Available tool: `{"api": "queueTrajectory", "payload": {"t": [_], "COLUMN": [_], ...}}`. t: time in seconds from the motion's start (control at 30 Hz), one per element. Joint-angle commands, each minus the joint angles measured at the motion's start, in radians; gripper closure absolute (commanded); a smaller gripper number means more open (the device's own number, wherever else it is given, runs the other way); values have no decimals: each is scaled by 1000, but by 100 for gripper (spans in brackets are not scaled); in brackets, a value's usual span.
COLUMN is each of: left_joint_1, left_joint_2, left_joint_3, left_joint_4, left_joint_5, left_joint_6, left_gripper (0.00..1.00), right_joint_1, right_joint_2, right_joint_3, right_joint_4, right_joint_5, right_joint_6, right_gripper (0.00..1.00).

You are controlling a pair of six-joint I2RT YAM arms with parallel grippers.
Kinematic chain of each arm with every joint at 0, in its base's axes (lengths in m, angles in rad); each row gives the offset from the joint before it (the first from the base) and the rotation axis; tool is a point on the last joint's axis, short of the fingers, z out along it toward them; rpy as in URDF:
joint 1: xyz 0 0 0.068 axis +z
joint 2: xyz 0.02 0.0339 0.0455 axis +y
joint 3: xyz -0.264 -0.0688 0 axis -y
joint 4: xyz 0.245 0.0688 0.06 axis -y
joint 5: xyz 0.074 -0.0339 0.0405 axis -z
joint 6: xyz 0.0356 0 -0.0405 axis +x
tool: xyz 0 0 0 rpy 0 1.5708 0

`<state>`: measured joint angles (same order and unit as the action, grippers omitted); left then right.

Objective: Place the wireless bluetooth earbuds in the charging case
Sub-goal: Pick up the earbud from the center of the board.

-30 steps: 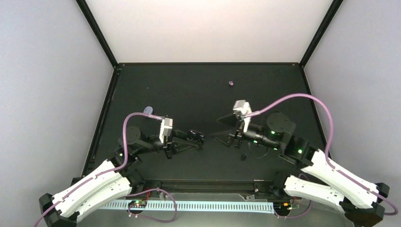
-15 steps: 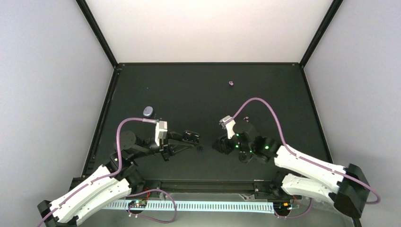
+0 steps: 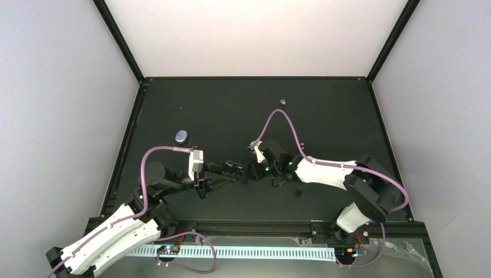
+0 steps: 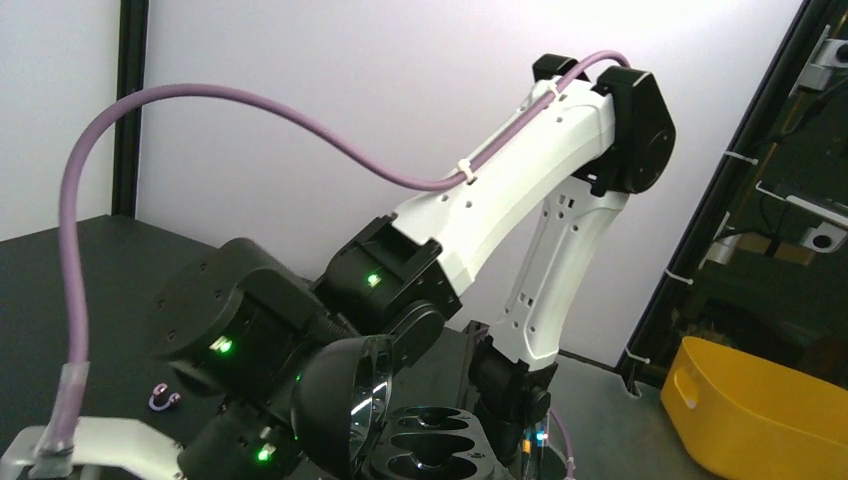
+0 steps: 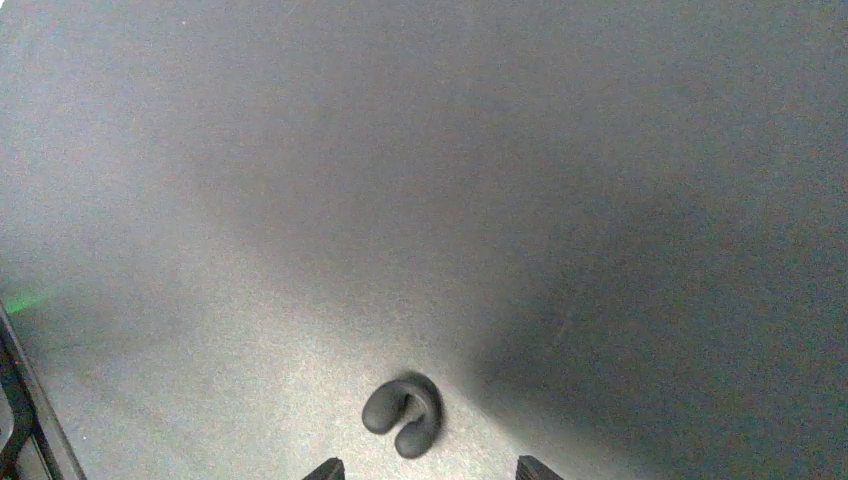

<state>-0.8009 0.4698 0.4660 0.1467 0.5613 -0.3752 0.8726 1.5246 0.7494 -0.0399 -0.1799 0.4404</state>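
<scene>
Half-narrowed after swinging in beside the open charging case (image 4: pixel 430 450) clamped in the left jaws: right jaws seemingly empty, purple earbud (image 3: pixel 282 102) unfetched across the table (image 3: pixel 347 116).

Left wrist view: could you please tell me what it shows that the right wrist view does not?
Only the left wrist view shows the open case, the right arm, a purple earbud on the table and a yellow bin. Only the right wrist view shows a small black curled piece lying just ahead of the open right claw. Both show the dark table.
</scene>
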Motion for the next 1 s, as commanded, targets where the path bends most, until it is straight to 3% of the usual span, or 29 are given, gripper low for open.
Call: {"api": "queueTrajectory", "payload": {"t": [0.0,0.63,0.97], "left_joint_1": [0,0,-1], "left_joint_2": [-20,-27,-27], "left_joint_3": [-3,-14,-13], "left_joint_4": [3,13,10], "left_joint_5": [2,1,1], "left_joint_6": [13,18,21], "left_gripper": [98,98,98], "right_joint_1": [-4,-5,-5], "right_joint_2": [48,166,114], "right_joint_3": [30,17,-16], "right_joint_4": [82,179,169], "right_joint_5": [-78,-196,-79], "right_joint_6": [32,109,132], "right_gripper": [57,58,56]}}
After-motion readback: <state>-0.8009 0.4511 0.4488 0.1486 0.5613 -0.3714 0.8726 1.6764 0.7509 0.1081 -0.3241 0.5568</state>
